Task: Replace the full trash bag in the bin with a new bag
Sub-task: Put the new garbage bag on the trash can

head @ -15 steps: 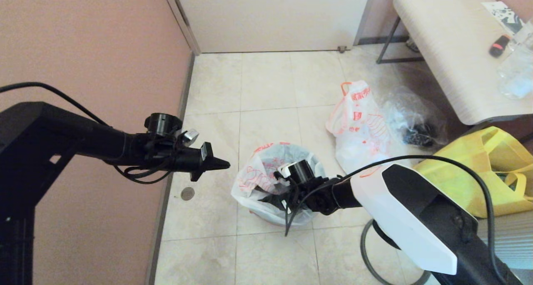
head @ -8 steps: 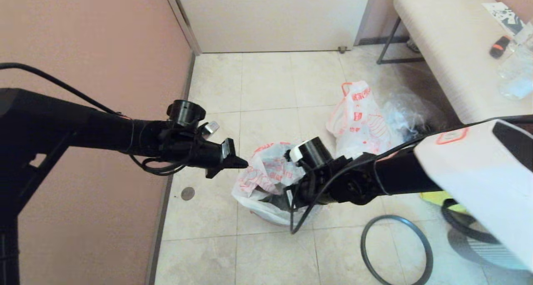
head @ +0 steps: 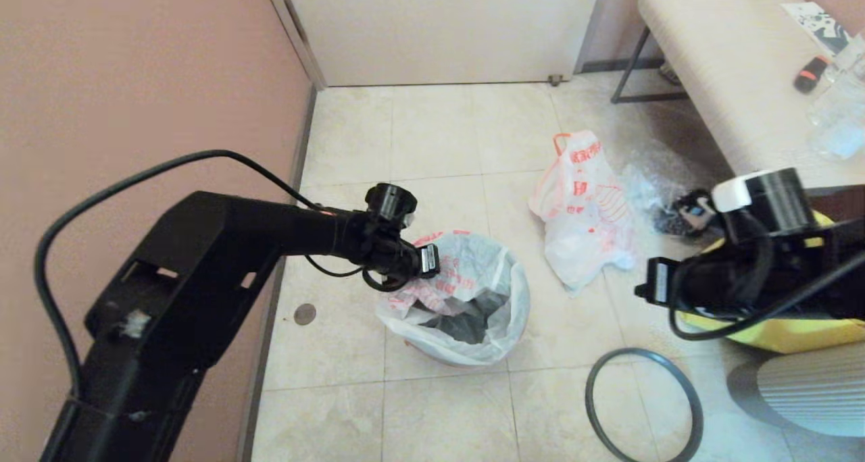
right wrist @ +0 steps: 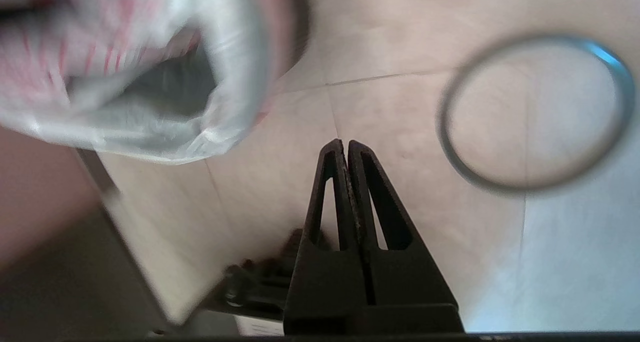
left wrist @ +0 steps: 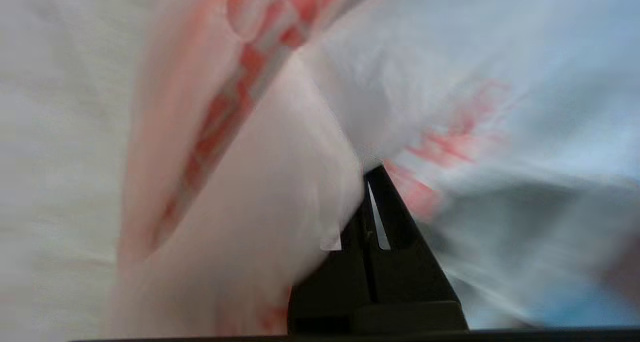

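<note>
The new bag point(head: 473, 266), white with a pink-red band, lines the bin, whose dark inside point(head: 470, 321) shows through the open mouth. My left gripper point(head: 432, 267) is at the bag's far-left edge. In the left wrist view its shut tips point(left wrist: 372, 171) press against the bag's film point(left wrist: 250, 207), with nothing seen between them. The full trash bag point(head: 584, 205) lies on the floor to the right of the bin. The grey ring point(head: 642, 351) lies on the floor to the near right. My right gripper point(head: 647, 288) hangs shut and empty point(right wrist: 345, 143) over bare tiles between bag point(right wrist: 225, 107) and ring point(right wrist: 520, 186).
A clear bag with dark contents point(head: 665, 198) lies beyond the full bag. A yellow tote point(head: 797, 330) and a grey ribbed object point(head: 811, 394) stand at the right, in front of a bench point(head: 716, 63). The pink wall point(head: 135, 77) runs close on the left.
My left arm swung down and right until its tips met the bag's edge. My right arm drew out of the bin's mouth to the right, uncovering the ring on the floor.
</note>
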